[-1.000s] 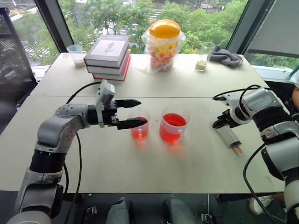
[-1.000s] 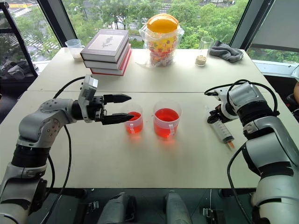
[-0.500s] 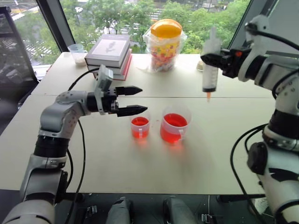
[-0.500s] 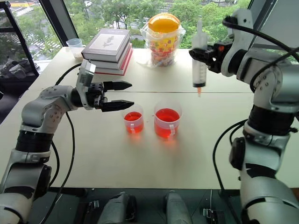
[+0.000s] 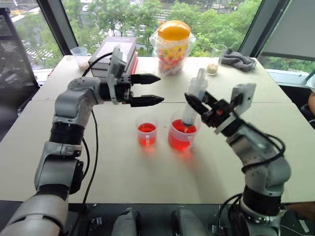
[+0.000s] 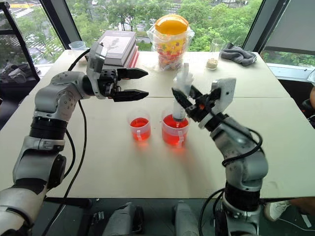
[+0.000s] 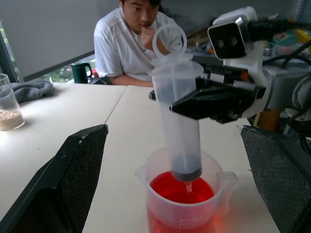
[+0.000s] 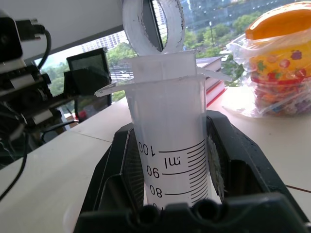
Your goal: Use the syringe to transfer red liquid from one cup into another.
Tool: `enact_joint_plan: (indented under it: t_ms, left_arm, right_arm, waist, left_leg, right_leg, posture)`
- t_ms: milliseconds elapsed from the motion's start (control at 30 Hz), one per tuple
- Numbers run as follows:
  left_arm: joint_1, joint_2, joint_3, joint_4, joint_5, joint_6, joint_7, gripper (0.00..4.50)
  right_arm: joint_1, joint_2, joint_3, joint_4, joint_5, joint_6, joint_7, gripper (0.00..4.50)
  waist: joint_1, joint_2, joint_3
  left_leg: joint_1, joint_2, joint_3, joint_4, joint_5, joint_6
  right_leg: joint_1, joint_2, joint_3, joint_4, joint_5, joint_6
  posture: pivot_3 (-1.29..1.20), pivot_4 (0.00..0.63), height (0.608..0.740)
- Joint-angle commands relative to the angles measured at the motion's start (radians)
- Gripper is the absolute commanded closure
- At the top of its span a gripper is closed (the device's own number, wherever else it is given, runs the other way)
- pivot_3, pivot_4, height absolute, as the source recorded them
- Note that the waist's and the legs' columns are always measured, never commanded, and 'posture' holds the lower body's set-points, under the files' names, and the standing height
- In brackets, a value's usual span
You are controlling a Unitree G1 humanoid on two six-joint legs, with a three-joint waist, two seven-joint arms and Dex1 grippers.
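Clear plastic, white-plungered syringe (image 5: 193, 101) stands tip-down in the wider clear cup (image 5: 183, 135) of red liquid (image 7: 181, 189), clamped by the right gripper (image 5: 201, 109) so it can draw. A second ago it lay low at the table's 3 o'clock edge. The left gripper (image 5: 153, 89), spread wide, has risen above the narrower red cup (image 5: 147, 134) at the wide cup's 9 o'clock.

Pale table (image 5: 123, 167); leafy windows (image 5: 133, 14)
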Motion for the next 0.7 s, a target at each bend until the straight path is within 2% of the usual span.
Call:
enact_joint_plan:
  t_ms: [33, 233, 700]
  left_arm:
    - [-0.05, -0.023, -0.006, 0.008, 0.015, -0.027, -0.016, 0.0]
    - [-0.089, -0.084, -0.018, 0.032, 0.019, -0.026, -0.026, 0.0]
    - [-0.132, -0.196, -0.072, 0.07, 0.053, 0.002, -0.032, 0.0]
  right_arm:
    - [0.021, 0.009, 0.054, 0.029, -0.06, -0.174, -0.019, 3.12]
    - [0.052, -0.002, 0.093, 0.076, -0.087, -0.27, -0.044, 3.12]
    - [0.066, -0.022, 0.141, 0.095, -0.104, -0.317, -0.067, 3.12]
  waist:
    - [0.001, 0.0, 0.0]
    - [0.004, 0.0, 0.0]
    - [0.004, 0.0, 0.0]
  left_leg:
    - [0.0, 0.0, 0.0, 0.0, 0.0, 0.0]
    - [0.0, 0.0, -0.001, 0.0, 0.0, 0.0]
    - [0.0, 0.0, -0.001, 0.0, 0.0, 0.0]
  right_leg:
    - [0.0, 0.0, 0.0, 0.0, 0.0, 0.0]
    - [0.001, 0.0, 0.0, 0.0, 0.0, 0.0]
    - [0.001, 0.0, 0.0, 0.0, 0.0, 0.0]
  posture:
    - [0.0, 0.15, 0.74]
    - [0.0, 0.15, 0.74]
    - [0.0, 0.15, 0.74]
